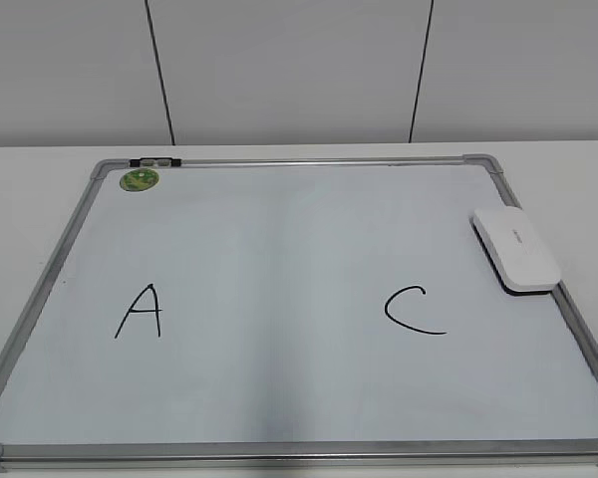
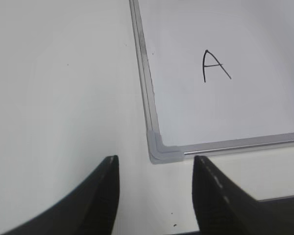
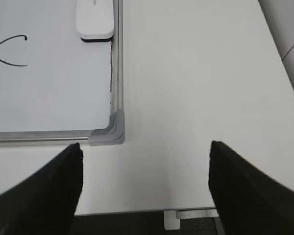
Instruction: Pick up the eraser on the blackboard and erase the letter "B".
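Observation:
The blackboard (image 1: 279, 249) is a white board with a grey frame, lying flat on the table. A black "A" (image 1: 140, 311) is at its left and a black "C" (image 1: 415, 311) at its right. No letter "B" shows; the board between them is blank. The white eraser (image 1: 515, 249) lies on the board's right edge; it also shows in the right wrist view (image 3: 94, 19). My left gripper (image 2: 156, 161) is open and empty over the table by the board's near left corner (image 2: 159, 149). My right gripper (image 3: 144, 149) is open and empty by the near right corner (image 3: 110, 132).
A round green sticker (image 1: 139, 179) sits at the board's far left corner. A white table (image 1: 558, 169) surrounds the board, with a grey wall behind. The table's near edge (image 3: 147, 211) lies just below my right gripper.

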